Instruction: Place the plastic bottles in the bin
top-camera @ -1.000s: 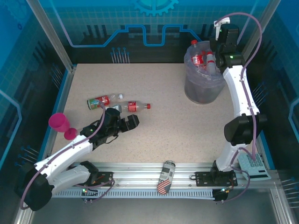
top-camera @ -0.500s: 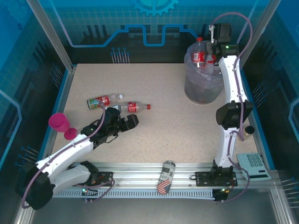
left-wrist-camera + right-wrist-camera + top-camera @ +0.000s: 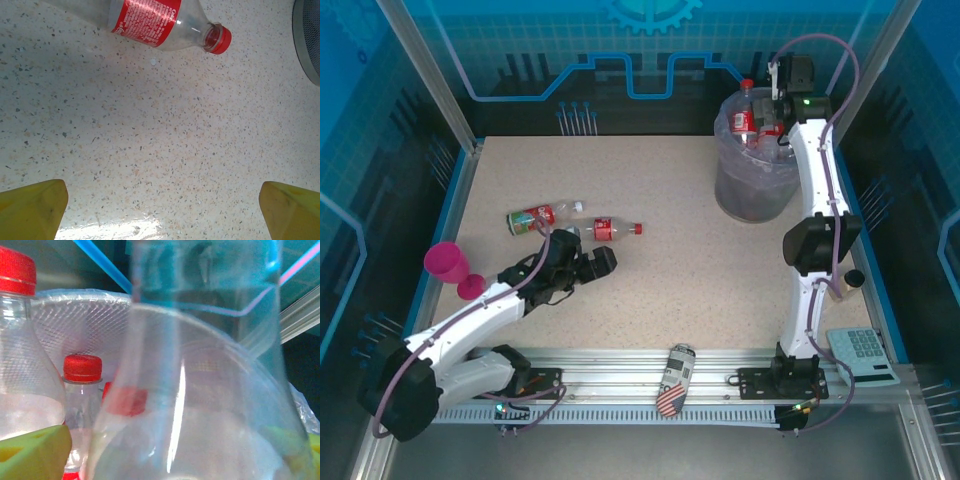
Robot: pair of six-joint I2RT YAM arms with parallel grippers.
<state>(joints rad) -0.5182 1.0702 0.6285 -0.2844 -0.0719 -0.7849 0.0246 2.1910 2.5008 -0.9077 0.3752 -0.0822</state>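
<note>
- Left gripper (image 3: 162, 205): released, its yellow fingers (image 3: 30, 207) spread wide over the speckled table (image 3: 150, 140). A red-labelled plastic bottle (image 3: 155, 25) lies ahead of it, apart.
- Right gripper (image 3: 170, 455): over the bin (image 3: 750, 195), jaws wide and released. A clear bottle (image 3: 200, 390) stands between them, with red-capped bottles (image 3: 82, 368) beyond.

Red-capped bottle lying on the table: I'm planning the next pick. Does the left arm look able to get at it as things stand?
Probably yes. The left tool is open and points at the red-capped bottle, with bare tabletop between them and nothing in the way.
</note>
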